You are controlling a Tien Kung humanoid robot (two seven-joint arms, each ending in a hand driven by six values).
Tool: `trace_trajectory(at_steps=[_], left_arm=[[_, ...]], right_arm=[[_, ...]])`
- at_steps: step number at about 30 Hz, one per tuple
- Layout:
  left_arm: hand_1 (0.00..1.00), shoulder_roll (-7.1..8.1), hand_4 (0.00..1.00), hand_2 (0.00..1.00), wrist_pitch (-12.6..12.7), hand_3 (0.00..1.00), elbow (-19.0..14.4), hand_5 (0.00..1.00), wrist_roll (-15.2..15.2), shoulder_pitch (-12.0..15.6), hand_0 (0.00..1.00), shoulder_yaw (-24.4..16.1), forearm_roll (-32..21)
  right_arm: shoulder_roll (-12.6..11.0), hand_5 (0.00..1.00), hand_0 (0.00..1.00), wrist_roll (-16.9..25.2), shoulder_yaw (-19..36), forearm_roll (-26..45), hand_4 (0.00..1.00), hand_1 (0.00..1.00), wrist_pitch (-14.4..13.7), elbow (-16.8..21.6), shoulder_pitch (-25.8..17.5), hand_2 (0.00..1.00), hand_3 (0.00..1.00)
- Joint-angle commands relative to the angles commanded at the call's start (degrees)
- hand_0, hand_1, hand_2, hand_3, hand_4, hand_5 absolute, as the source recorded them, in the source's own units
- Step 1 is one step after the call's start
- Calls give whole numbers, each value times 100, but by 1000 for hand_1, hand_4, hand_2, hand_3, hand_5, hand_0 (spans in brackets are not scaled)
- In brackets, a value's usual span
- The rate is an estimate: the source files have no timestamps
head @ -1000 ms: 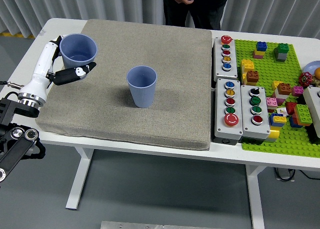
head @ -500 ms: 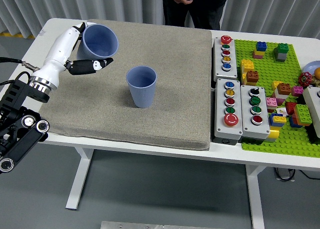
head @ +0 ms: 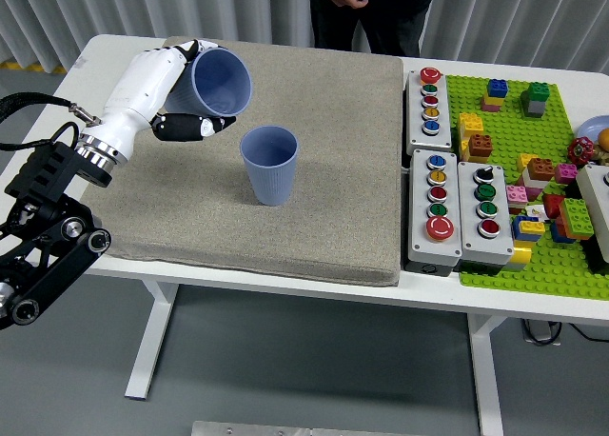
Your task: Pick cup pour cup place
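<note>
Held cup [head: 221, 82], blue ribbed plastic, is tilted with its mouth toward the right, grasped in the left hand [head: 166, 98] above the grey felt mat [head: 314, 198]; a matching upright cup [head: 269, 164] stands just right of it, mid-mat on the counter [head: 114, 50].

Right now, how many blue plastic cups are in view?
2. One blue plastic cup is tilted in the left hand; the other blue plastic cup stands upright on the grey mat. None seems hidden.
</note>
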Motion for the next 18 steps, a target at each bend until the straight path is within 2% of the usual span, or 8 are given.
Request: trace_trajectory(at_steps=[7,14,18], left_arm=[[526,-2,687,555,9,576,54,101,2,-59,570,109,67],[525,32,689,555,31,580,194,106,56,-147,569,262,651],[525,37,689,555,30,580,250,106,62,-169,569,286,779]], right_arm=[[-4,296,721,6,0,5,321,687,-3,0,15,732,696],[6,295,721,15,6,39,321,687,-21,0,24,733,697],[6,295,721,15,3,42,321,687,-20,0,24,733,697]])
